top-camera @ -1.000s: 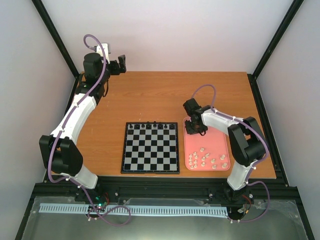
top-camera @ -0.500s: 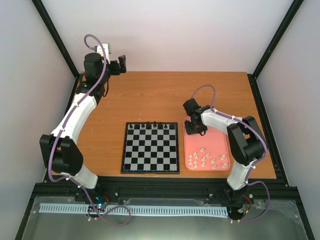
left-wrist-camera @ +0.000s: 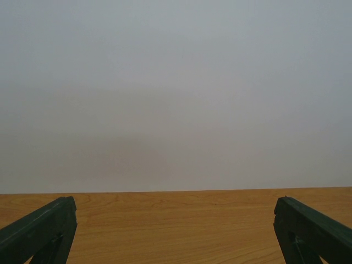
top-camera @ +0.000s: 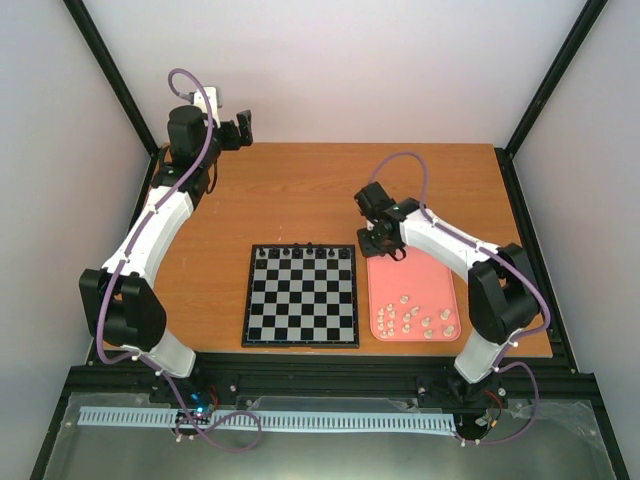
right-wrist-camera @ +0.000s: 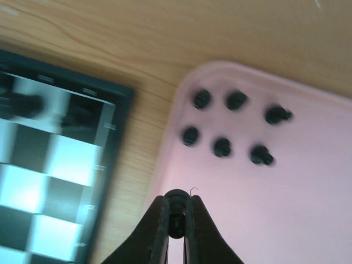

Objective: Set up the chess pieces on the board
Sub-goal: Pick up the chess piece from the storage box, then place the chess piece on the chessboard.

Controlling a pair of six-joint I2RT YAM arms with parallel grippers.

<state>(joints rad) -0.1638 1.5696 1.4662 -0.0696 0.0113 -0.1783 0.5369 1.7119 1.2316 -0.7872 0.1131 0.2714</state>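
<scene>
Right gripper (right-wrist-camera: pixel 176 223): my fingers pinch one black piece (right-wrist-camera: pixel 176 199) at the pink tray's (right-wrist-camera: pixel 308 209) far left corner. Six black pieces (right-wrist-camera: pixel 223 147) stand there. Board (top-camera: pixel 301 295) just left of tray. Left gripper (top-camera: pixel 243 130): fingers spread, over the worktop's (top-camera: pixel 300 190) far left corner.

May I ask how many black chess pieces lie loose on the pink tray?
6 black chess pieces: two rows of three at the pink tray's corner; a seventh in the right pincer. Others may be hidden.
</scene>
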